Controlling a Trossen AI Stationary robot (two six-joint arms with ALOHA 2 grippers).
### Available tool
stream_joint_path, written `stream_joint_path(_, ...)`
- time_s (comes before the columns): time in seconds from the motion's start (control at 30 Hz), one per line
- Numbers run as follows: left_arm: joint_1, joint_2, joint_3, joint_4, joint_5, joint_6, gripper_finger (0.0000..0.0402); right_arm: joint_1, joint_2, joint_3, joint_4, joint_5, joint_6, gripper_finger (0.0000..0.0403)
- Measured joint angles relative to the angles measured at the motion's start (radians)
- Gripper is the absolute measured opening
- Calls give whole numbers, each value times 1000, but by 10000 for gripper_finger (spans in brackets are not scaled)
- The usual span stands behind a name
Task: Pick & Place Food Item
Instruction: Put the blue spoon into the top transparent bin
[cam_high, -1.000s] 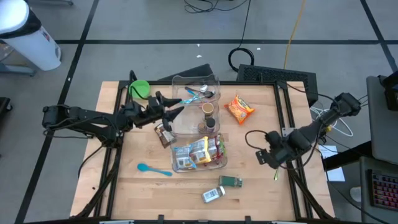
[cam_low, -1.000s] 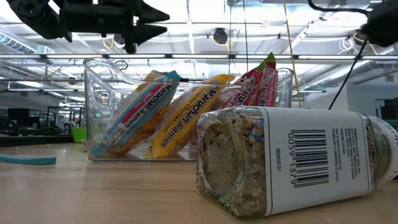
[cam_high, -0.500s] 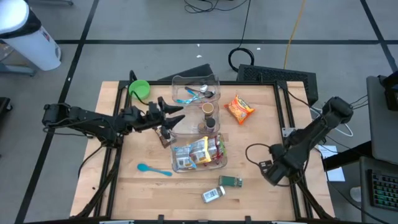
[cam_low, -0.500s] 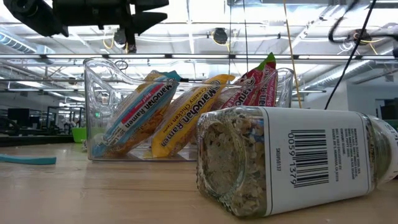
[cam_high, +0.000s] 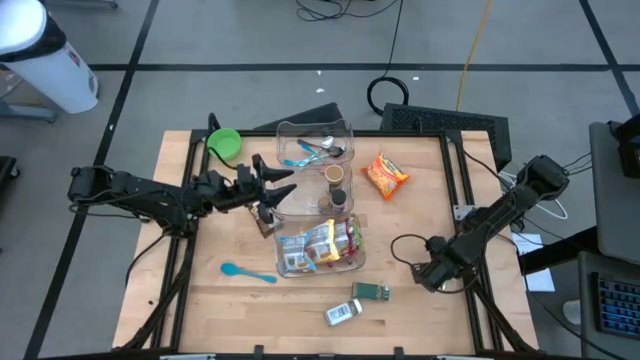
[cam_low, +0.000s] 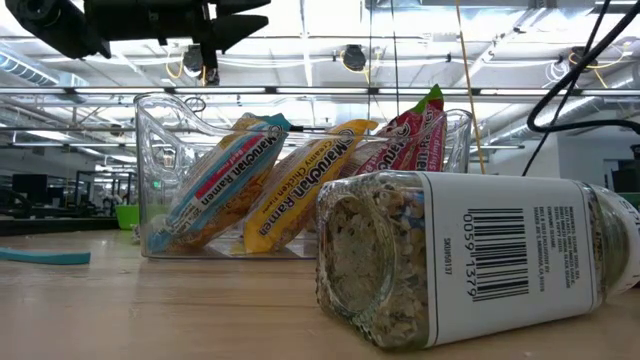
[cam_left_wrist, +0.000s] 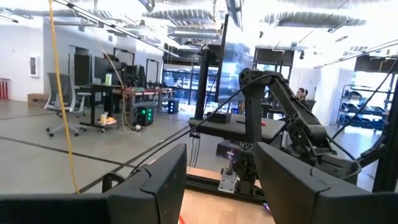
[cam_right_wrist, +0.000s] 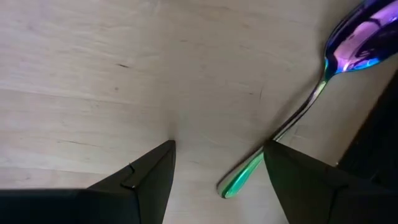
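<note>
Iridescent spoon now lies under the lowered right gripper, jaws apart and empty, while the left gripper, jaws apart, hovers above the bench.

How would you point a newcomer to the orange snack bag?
Start at the wooden table and find the three clear bins: the far bin with utensils, the middle bin with jars and the near bin packed with ramen. The orange snack bag lies flat on bare wood to the right of the middle bin. It is the only loose orange packet outside any bin.
</note>
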Motion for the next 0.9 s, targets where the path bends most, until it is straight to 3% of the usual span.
stream_joint_path(0.9, 1, 0, 0, 0, 0, 2, 198, 3, -92, -16, -127, 2, 2, 238)
